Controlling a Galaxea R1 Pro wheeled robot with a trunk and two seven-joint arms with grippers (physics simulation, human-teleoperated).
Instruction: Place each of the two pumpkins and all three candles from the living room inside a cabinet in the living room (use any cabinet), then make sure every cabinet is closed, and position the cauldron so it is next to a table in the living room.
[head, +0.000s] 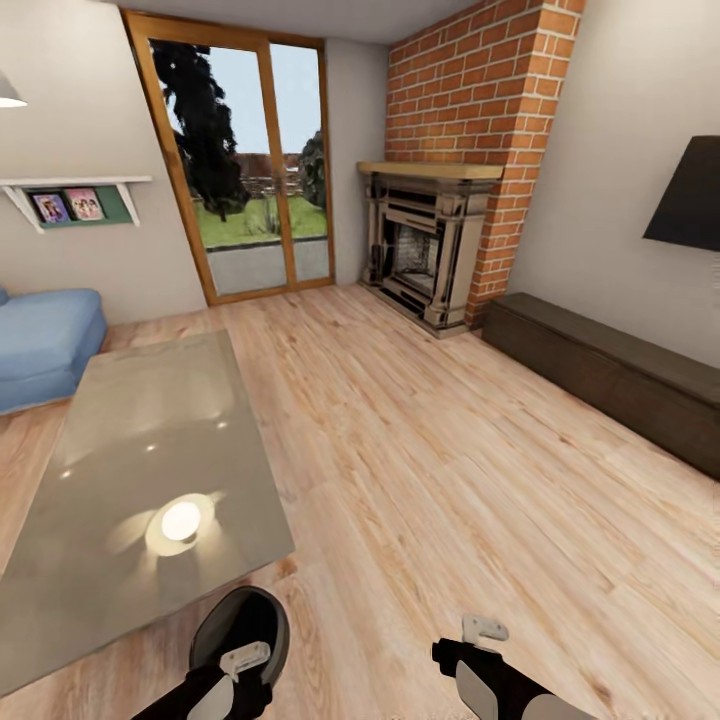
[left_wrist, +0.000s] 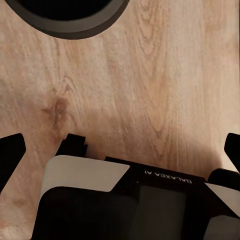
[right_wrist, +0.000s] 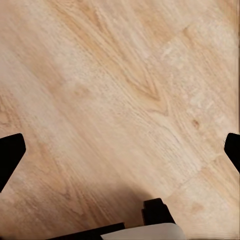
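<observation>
Standing on the floor just beside the desk (head: 120, 470), the cauldron (head: 240, 628) is seen nearest the left hand (left_wrist: 120, 150), both hands being spread and empty.

Right wrist view: light wood plank floor (right_wrist: 130, 90) takes up most of the frame, grain running diagonally, a darker knot and a cathedral grain pattern near the middle, plank seams visible toward one side. Right gripper (right_wrist: 120, 150) fingertips (right_wrist: 10, 152) appear as two black tips at opposite edges of the frame, set wide apart with bare floor between them, nothing held. At the near edge, part of the robot's own body (right_wrist: 150, 227): a black block and a pale grey-white curved panel under it, with a soft shadow on the floor just beside it.
</observation>
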